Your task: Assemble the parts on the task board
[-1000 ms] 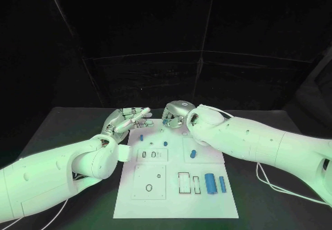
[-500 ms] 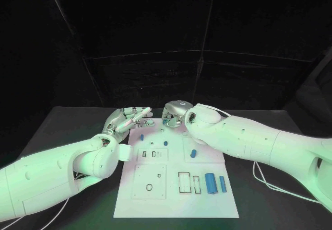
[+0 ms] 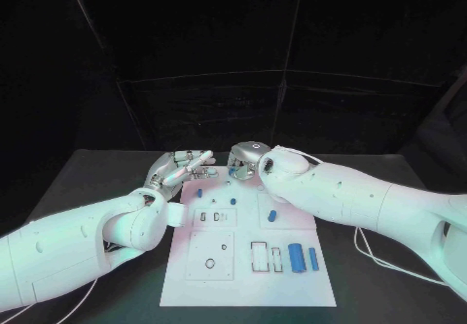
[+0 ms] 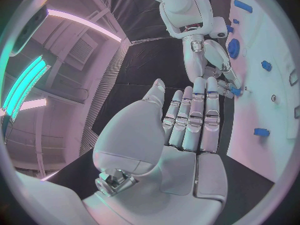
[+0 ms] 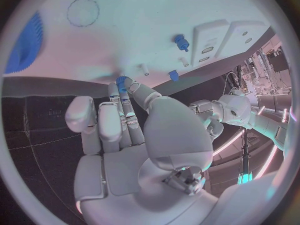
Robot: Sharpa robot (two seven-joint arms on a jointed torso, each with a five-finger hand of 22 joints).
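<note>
- From the head view we see the task board (image 3: 248,270), a long white plate in the middle of the black table (image 3: 97,175).
- Small blue parts lie on it. Two long ones (image 3: 295,257) lie side by side near its right edge, and one (image 3: 271,216) lies higher up.
- Our left hand (image 3: 180,169) is at the board's far left corner, fingers held out straight and close together. It holds nothing.
- Our right hand (image 3: 243,165) is at the board's far edge, just beside the left hand. From here we cannot tell what its fingers do.
- The near end of the board is bare white, and there is open table on both sides.
- From the left wrist view, the left hand (image 4: 187,130) is flat, and its fingers reach to the board's edge (image 4: 275,135). The right hand (image 4: 215,60) comes down with a small blue part (image 4: 235,90) at its fingertips.
- From the right wrist view, the right hand (image 5: 131,130) pinches a small blue part (image 5: 122,81) at its fingertips, just over the board (image 5: 156,25). A blue toothed wheel (image 5: 25,42) sits on the board well apart from it.
</note>
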